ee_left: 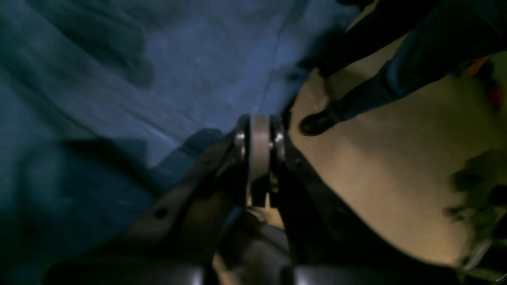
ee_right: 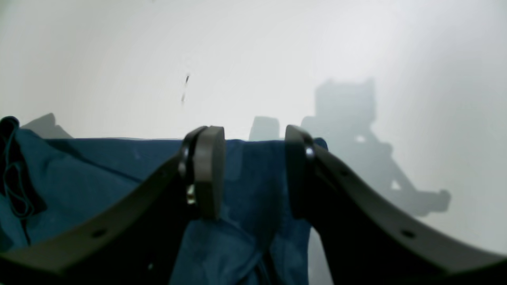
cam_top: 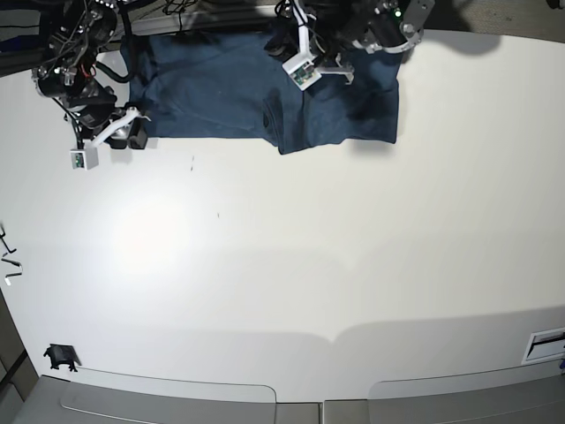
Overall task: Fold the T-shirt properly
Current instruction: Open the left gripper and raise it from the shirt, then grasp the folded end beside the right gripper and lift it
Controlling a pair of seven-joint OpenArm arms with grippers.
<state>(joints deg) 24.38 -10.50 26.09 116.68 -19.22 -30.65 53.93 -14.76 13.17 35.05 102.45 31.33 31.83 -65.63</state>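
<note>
The left gripper [ee_left: 260,136] has its jaws pressed together, a pale pad showing between the dark fingers, right at the edge of the T-shirt [ee_left: 130,79]. The rumpled blue cloth fills the left of the view. To the right lies a tan floor [ee_left: 396,178], where a person's leg [ee_left: 396,79] and dark shoe [ee_left: 315,123] stand.

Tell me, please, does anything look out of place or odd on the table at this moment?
Yes. The T-shirt lies at the far edge of the white table, not in its middle. It is not flat: its lower hem steps down unevenly and creases run across it. Nothing looks spilled or damaged.
</note>
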